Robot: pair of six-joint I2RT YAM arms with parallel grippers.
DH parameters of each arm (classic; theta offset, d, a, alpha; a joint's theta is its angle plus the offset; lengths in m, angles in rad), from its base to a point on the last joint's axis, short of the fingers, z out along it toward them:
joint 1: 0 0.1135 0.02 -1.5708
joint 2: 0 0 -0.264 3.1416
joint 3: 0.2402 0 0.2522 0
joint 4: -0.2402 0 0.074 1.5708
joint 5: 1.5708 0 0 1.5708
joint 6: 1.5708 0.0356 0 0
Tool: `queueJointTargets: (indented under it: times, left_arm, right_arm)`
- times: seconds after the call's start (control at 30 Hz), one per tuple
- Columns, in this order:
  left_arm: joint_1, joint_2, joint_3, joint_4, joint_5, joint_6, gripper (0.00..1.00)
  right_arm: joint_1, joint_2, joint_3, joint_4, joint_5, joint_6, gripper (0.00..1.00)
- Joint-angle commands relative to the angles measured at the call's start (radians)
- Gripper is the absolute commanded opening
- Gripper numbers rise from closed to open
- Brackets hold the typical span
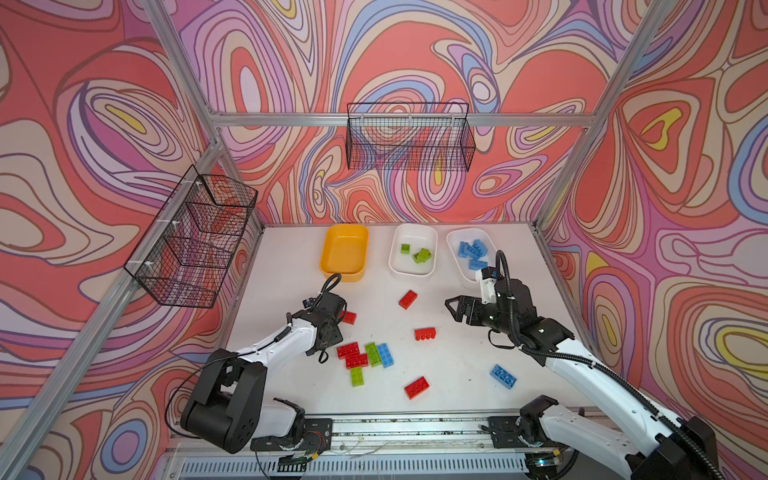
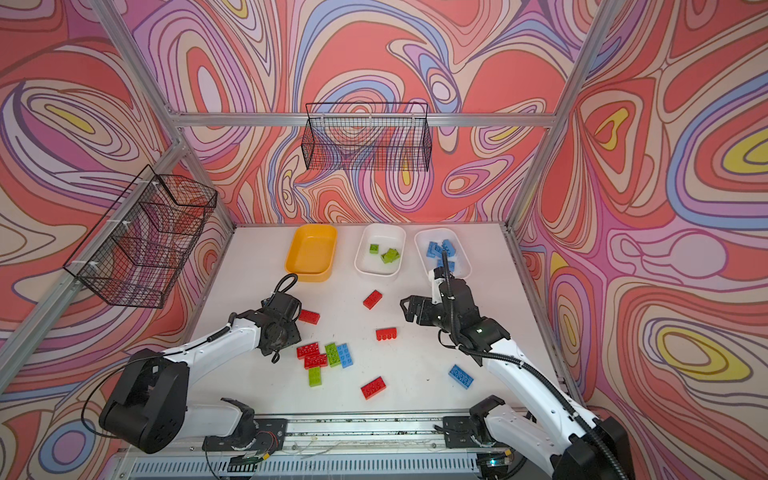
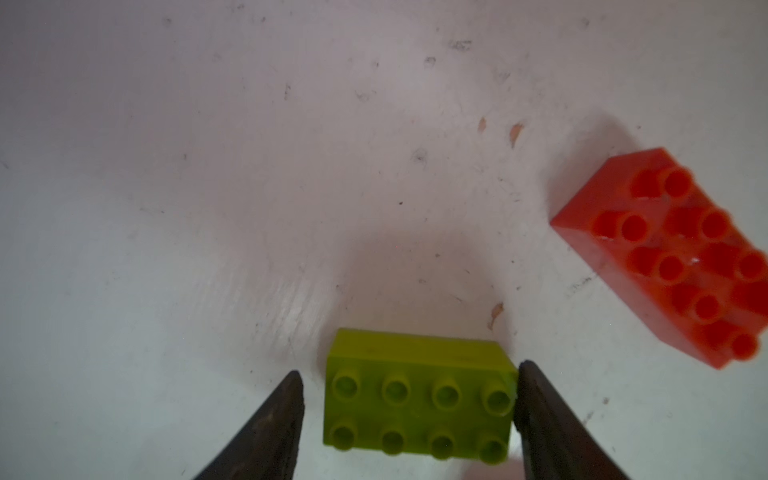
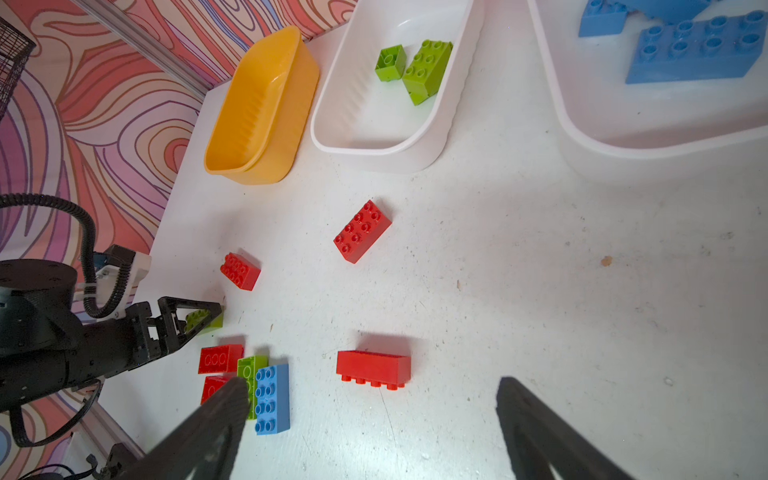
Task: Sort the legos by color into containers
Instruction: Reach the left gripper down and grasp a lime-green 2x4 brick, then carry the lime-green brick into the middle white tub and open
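Left hand (image 3: pixel 409 370), half open, straddles a lime green brick (image 3: pixel 417 411) on the desk (image 3: pixel 208 208); right hand (image 4: pixel 370 381) hangs wide, empty

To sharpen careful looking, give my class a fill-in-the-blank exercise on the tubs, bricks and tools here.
The yellow-orange tub holds ___ bricks.
The right white tub holds only ___ bricks.
The left tool straddles a brick coloured ___.
The right tool holds ___.
Missing words: no; blue; green; nothing.
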Motion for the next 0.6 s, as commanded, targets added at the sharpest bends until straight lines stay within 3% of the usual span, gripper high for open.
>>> queueJointTargets:
  times: [0.0, 0.4, 0.57]
  left_arm:
    - [0.012, 0.019, -0.014, 0.013, 0.007, 0.004, 0.66]
    - [0.013, 0.076, -0.002, 0.035, 0.032, 0.010, 0.64]
    - [0.014, 0.099, 0.021, 0.030, 0.052, 0.021, 0.53]
  right_arm:
    - [0.008, 0.001, -0.015, 0.014, 0.021, -0.015, 0.98]
    - [0.008, -0.025, -0.023, 0.005, 0.039, -0.012, 0.98]
    - [0.008, -0.048, -0.021, -0.011, 0.053, -0.013, 0.98]
